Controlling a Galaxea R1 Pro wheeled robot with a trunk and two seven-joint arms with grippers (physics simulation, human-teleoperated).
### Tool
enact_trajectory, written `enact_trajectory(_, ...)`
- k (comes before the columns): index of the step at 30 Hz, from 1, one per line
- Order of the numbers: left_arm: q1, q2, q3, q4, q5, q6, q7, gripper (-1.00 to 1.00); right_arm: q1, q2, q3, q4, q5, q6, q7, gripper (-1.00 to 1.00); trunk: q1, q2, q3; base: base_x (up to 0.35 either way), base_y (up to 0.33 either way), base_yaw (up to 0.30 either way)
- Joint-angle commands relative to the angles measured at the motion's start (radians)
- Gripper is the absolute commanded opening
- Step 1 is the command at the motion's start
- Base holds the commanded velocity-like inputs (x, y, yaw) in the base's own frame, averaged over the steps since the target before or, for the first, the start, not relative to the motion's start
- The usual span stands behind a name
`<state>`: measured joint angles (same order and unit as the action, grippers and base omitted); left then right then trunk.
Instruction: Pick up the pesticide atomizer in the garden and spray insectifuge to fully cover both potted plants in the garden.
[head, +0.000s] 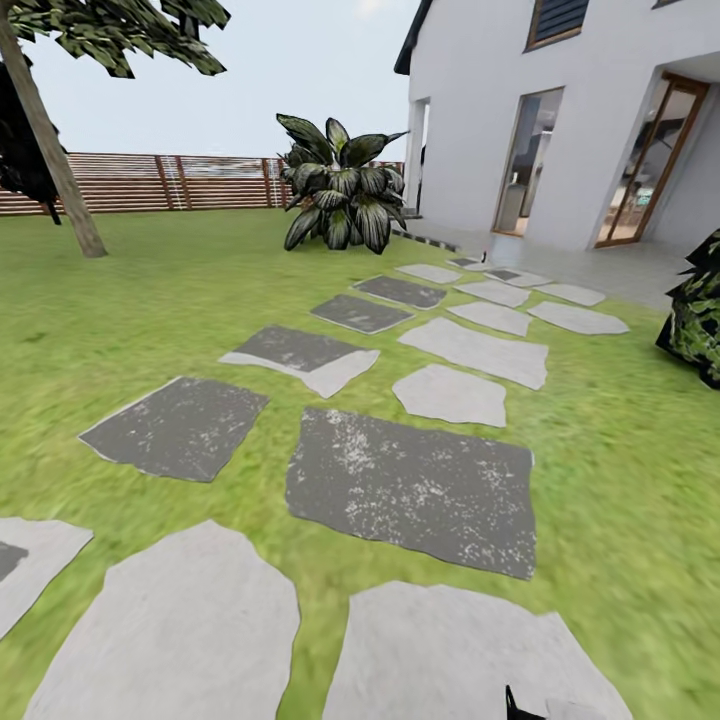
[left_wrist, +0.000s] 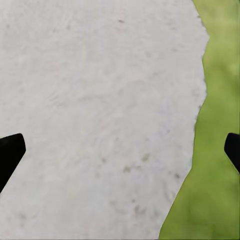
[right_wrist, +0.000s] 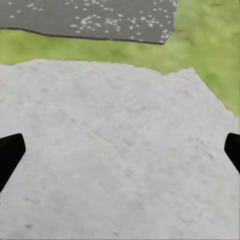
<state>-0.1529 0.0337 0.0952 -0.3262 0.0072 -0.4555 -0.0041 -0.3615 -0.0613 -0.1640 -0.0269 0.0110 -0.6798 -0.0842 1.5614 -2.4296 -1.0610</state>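
Two sets of fingers, left (left_wrist: 120, 152) and right (right_wrist: 120, 152), hang spread and empty over pale stepping stones (head: 170, 630). I see lawn (head: 620, 440), fence (head: 170, 180), house (head: 560, 110). I cannot locate the atomizer or potted plants; pickup and spraying both remain outstanding.

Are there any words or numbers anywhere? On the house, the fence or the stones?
None: no words, numbers or signs can be read.
The house wall is plain white.
The fence is bare brown slats.
The dark stepping stones show only white speckles, and the pale stones in both wrist views only faint grey spots.
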Motion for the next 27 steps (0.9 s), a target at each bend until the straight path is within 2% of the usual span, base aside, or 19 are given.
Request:
enact_trajectory(1,0.000,0.000,0.001,0.000,0.000,-0.003,0.000,1.00,-0.001,0.000,-0.002,0.001,0.001,-0.003,-0.002,1.00,0.000,0.000,-0.001,0.337,0.000,0.000)
enact_trajectory(27,0.000,0.000,0.003,0.000,0.000,-0.003,0.000,1.00,-0.001,0.000,-0.002,0.001,0.001,-0.003,-0.003,1.00,0.000,0.000,-0.001,0.337,0.000,0.000)
